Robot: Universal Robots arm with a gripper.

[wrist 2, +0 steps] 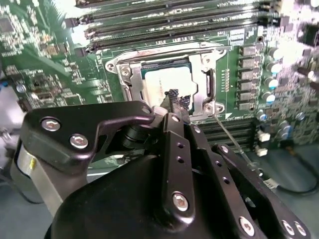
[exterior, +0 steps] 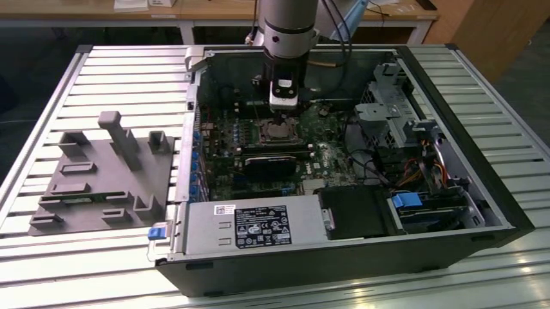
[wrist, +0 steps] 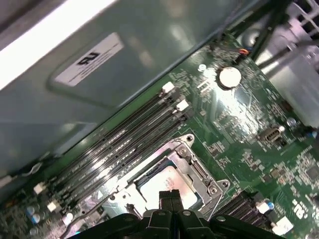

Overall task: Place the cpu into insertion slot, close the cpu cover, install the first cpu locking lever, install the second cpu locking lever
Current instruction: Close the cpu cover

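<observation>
- Hovering over the insertion slot (wrist 2: 149, 97), the hand (wrist 2: 177, 102) had its fingers pressed together, pinching nothing, tips just above the cpu (wrist 2: 162, 79).
- The cpu lay seated in the slot, straight below the hand, beside the motherboard's (wrist 2: 45, 45) edge lined with memory slots (wrist 2: 174, 22); the cpu cover (wrist 2: 122, 74) seemed folded down around it.
- The second wrist view showed a thin lever wire (wrist 2: 229, 137) standing free; the exterior view showed the arm (exterior: 288, 26) upright inside the case (exterior: 344, 257).

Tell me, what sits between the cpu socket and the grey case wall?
Long dark memory slots lie side by side between the socket and the case wall. The first wrist view shows this.
</observation>
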